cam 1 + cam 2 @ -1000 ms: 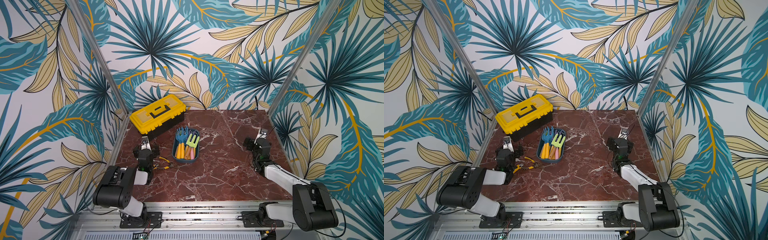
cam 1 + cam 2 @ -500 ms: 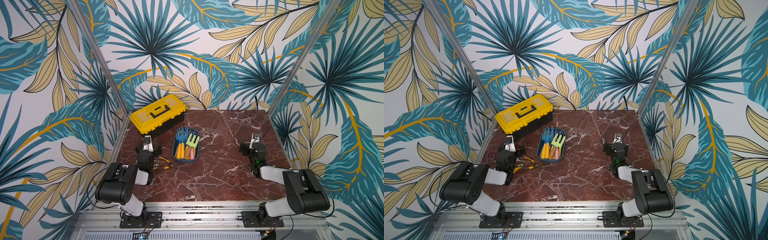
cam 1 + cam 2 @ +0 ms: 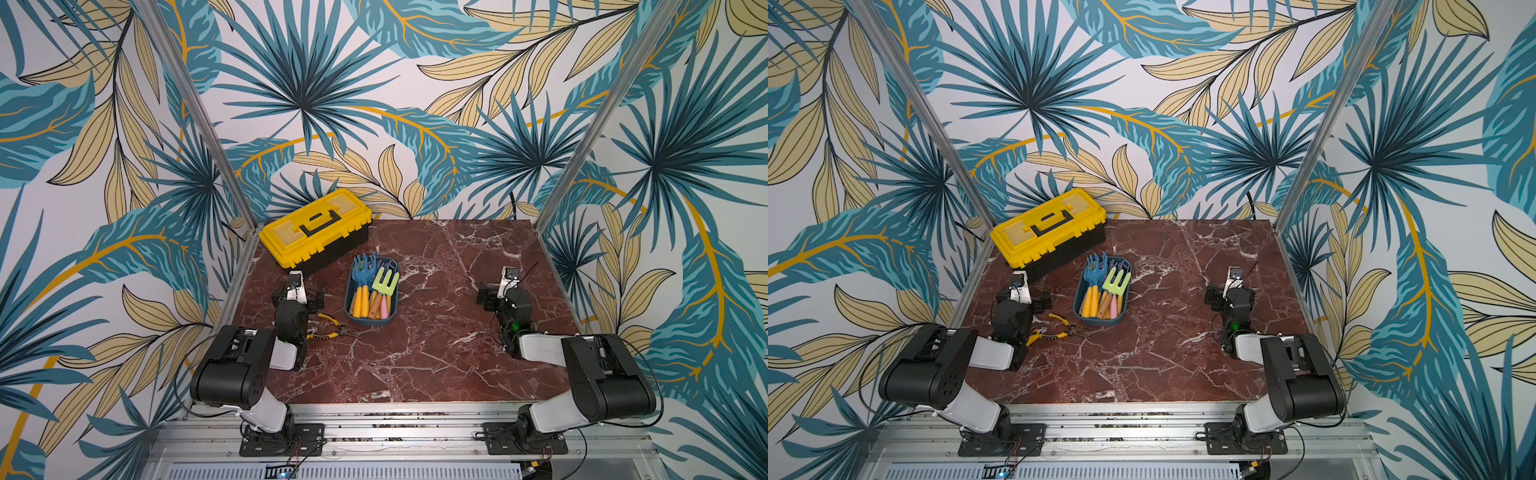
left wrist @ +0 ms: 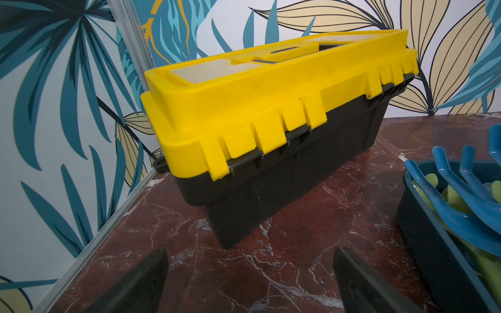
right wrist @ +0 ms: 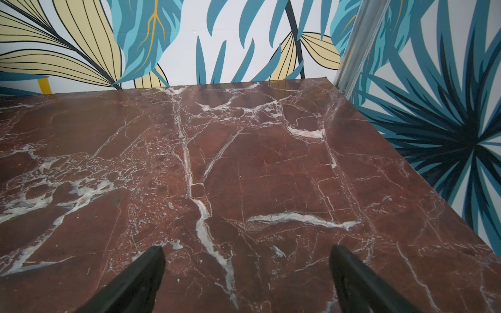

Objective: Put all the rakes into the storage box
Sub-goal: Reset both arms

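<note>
Right gripper has dipped a little over the last second, and the left arm barely shifted. Nothing lying on the table point(image 3: 436, 345) has budged.

The blue rake point(image 3: 364, 266) is lying in the storage box point(image 3: 370, 322), the little dark teal tub sitting left of the middle of the marble top. Its fan of tines pokes up over the far end of the box, toward the toolbox point(image 3: 316, 226), and its yellow handle runs back toward the near end. A light green fork point(image 3: 387, 279) lies right beside it in there, plus a few more yellow, orange and pink handles. In the left wrist view you can see the rake point(image 4: 461, 216) with its tines curling up above the rim, on top of something green.

The left gripper point(image 3: 297, 297) hovers above the table, just to the left of the storage box. Its jaws are spread wide with nothing between them, and it's aimed at the toolbox, which has its yellow lid shut. Some yellow-handled pliers point(image 3: 332, 326) lie flat on the table between that arm and the box, just beside its near corner.

The right gripper point(image 3: 500, 291) is well apart from all that, over on the other side of the table. Its jaws are wide apart and empty too, and its wrist view shows only bare marble ahead of it.
</note>
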